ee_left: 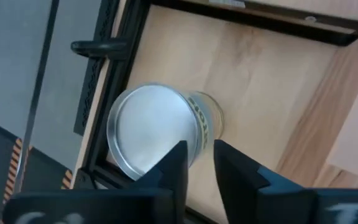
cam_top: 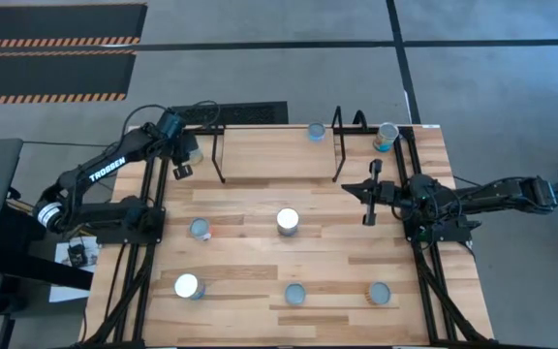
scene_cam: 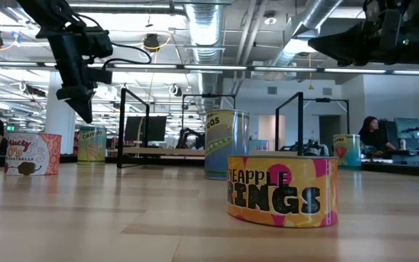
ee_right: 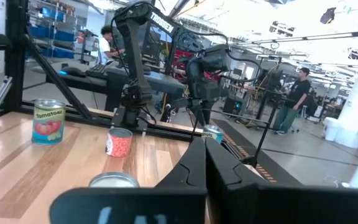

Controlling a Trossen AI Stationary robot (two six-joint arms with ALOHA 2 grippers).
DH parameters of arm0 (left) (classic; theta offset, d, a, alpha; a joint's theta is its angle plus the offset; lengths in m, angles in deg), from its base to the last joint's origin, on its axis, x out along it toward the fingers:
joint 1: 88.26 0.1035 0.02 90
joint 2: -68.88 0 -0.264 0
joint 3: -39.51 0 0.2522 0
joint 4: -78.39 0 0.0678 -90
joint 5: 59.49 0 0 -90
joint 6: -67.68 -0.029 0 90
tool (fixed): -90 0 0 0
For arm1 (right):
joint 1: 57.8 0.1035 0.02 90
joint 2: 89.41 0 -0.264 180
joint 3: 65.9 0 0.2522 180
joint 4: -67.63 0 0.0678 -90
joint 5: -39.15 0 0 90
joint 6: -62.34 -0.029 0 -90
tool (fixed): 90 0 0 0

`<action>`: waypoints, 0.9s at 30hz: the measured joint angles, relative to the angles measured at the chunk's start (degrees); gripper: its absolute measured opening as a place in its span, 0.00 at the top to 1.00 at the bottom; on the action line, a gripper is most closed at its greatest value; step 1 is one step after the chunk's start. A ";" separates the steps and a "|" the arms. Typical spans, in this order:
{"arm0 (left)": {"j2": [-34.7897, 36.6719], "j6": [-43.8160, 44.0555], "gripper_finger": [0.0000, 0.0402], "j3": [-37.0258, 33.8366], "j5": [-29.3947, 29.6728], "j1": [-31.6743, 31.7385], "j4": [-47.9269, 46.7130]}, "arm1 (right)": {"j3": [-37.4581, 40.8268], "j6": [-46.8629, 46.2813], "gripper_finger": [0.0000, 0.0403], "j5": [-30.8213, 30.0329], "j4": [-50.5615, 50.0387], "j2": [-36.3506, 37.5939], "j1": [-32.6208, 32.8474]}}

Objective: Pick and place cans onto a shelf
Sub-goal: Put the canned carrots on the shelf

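On the table (cam_top: 260,247), the largest item, the shelf (cam_top: 279,155) stands at the far edge, its wooden board between two black wire end frames. One can (cam_top: 316,131) sits on the board near the right frame; another can (cam_top: 387,137) stands just outside that frame, at the far right corner.

My left gripper (cam_top: 182,155) is raised above the far left corner, just outside the left end frame, with my left arm reaching along the table's left edge. A can (cam_top: 191,148) stands under it. The left wrist view shows what the overhead view does not: my fingers (ee_left: 178,163) are nearly closed with only a slim gap, hanging above this can (ee_left: 154,130) and apart from it, holding nothing. The can is upright beside the black table rail.

My right gripper (cam_top: 371,194) waits above the right side of the table, fingers together and empty, with my right arm stretched in from the right edge.

Five more cans stand apart on the open board: one centre (cam_top: 288,222), one left of it (cam_top: 200,229), and three along the near edge (cam_top: 188,286), (cam_top: 295,294), (cam_top: 379,293).
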 joint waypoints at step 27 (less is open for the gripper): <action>-7.87 -0.07 1.00 2.26 8.90 -0.13 -2.07 | 0.00 1.05 0.98 -0.13 0.02 0.00 -0.09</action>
